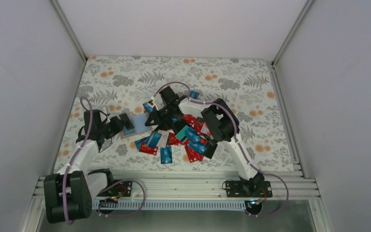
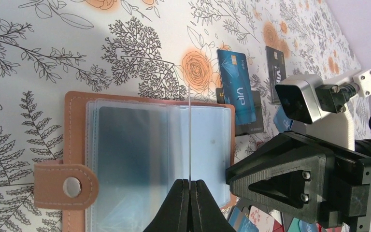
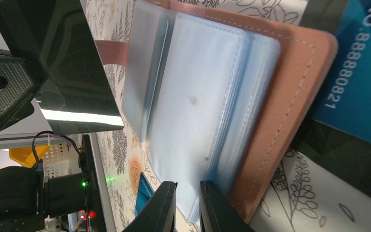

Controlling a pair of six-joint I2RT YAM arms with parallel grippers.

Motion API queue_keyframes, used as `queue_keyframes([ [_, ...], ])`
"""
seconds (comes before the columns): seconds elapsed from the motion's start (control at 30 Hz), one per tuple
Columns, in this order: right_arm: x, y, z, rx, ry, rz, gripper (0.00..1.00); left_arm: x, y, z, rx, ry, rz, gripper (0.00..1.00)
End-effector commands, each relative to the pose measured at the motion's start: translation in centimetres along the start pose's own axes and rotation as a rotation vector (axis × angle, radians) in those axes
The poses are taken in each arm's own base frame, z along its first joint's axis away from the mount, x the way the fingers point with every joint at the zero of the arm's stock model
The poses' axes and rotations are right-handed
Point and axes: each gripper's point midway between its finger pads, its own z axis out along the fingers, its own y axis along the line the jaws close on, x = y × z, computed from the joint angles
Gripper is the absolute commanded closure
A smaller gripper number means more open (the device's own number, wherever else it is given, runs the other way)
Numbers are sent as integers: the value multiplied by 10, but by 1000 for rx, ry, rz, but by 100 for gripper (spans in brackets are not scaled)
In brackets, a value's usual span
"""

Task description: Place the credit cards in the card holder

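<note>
Tan and leather-like, the card holder lies open on the floral surface, at 9 o'clock from the heap of credit cards. The left fingers are pressed together on a black card and hold it upright, edge-on to their camera. The right fingers stand almost together, with the edge of the sleeve stack in the narrow gap between them. Only the left arm carries a card.

The step appears to be putting the black card into a pocket of the holder. To do this well, the left arm should slide the card in lightly and straight, so the plastic does not crease and the cover stays flat. The right fingers should peel only the top leaf, pulling toward 3 o'clock without dragging the whole holder.

The holder's 3 o'clock edge touches, and seems to overlap, a black card and a blue card. A sideways tug could shift both. The snap tab sticks out on the far side from the cards, near the left arm, and could catch.

The two wrists crowd each other over the holder, so moves must be small. Open cloth lies toward 12 o'clock, which looks the safer way to withdraw. The heap fills 3 to 5 o'clock.
</note>
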Motion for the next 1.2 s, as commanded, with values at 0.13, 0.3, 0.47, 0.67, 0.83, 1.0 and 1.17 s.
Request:
queue_keyframes([
  [0.13,8,-22,1,30,13,26,84,3,4,9,25,-3,32,98],
  [0.3,10,-24,1,31,17,30,84,7,3,14,55,10,37,98],
  [0.47,11,-24,0,29,17,29,85,14,4,18,75,27,29,98],
  [0.67,12,-25,1,28,21,31,85,19,8,21,79,39,17,98],
  [0.83,13,-25,0,29,23,31,85,20,9,22,80,38,18,98],
  [1.0,14,-26,1,28,25,34,85,24,11,25,90,49,9,98],
  [1.17,14,-26,0,27,25,36,85,27,10,29,115,57,-3,98],
])
